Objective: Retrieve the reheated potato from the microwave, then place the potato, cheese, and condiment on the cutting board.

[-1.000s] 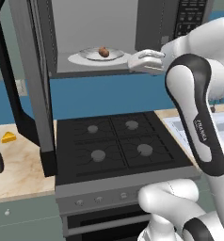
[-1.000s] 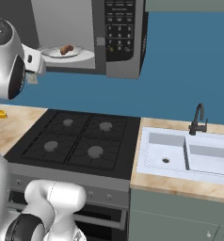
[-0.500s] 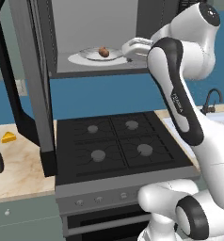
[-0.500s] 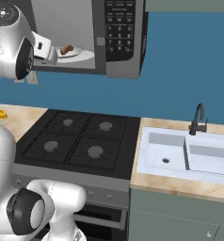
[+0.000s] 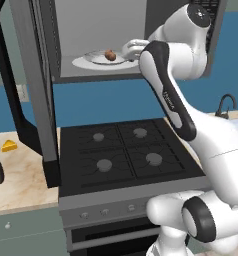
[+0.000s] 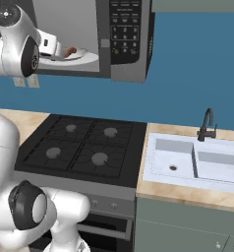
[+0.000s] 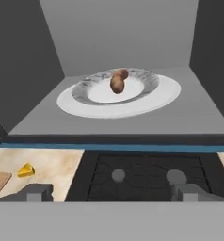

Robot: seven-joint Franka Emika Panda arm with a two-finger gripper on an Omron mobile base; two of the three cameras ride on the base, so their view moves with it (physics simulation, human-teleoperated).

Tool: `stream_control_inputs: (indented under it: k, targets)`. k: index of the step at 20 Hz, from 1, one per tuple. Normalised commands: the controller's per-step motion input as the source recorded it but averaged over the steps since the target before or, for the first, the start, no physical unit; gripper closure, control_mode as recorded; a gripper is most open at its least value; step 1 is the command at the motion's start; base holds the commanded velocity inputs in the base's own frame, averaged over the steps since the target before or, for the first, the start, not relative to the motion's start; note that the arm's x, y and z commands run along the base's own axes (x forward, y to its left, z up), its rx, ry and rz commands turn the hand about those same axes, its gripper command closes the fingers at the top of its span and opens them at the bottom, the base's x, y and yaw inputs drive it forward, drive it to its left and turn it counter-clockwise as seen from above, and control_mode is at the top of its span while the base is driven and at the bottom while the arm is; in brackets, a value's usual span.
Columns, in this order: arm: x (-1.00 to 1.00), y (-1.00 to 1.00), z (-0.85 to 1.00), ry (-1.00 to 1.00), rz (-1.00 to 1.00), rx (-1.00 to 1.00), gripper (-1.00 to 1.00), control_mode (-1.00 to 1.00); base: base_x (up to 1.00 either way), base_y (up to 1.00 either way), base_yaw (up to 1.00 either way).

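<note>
The potato (image 7: 117,81) sits on the white plate (image 7: 157,96) inside the open microwave (image 6: 124,37), and the gripper (image 7: 112,192) faces it at the cavity mouth with its jaws spread wide and nothing between them. I judge the reach should go straight in and level, closing across the potato's narrow width without nudging the plate. Below lie the black stove (image 5: 122,150) and the counter (image 5: 18,175), where the cheese (image 5: 9,146) waits, with a sink (image 6: 197,162) farther along.

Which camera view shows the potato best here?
The hand view: the potato sits unobstructed on the white plate, seen head-on. The left base view shows it small beside the hand; the right base view shows a sliver behind the arm.
</note>
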Motion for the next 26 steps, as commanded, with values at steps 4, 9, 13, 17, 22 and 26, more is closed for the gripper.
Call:
stream_control_inputs:
  k: [4,9,13,17,22,26]
  targets:
    - [0.51,0.01,0.00,-0.02,0.00,0.00,-1.00,-1.00,0.00,0.00,0.00]
    - [0.53,0.11,0.00,0.00,0.00,-0.03,-1.00,-1.00,0.00,0.00,0.00]
    - [0.53,0.08,0.00,0.00,0.00,-0.02,-1.00,-1.00,0.00,0.00,0.00]
    - [0.61,0.10,0.00,0.01,0.00,0.00,-1.00,-1.00,0.00,0.00,0.00]
    - [0.56,0.02,-0.01,0.03,0.00,-0.02,-1.00,-1.00,0.00,0.00,0.00]
    - [0.45,0.08,-0.09,0.01,0.00,-0.05,-1.00,-1.00,0.00,0.00,0.00]
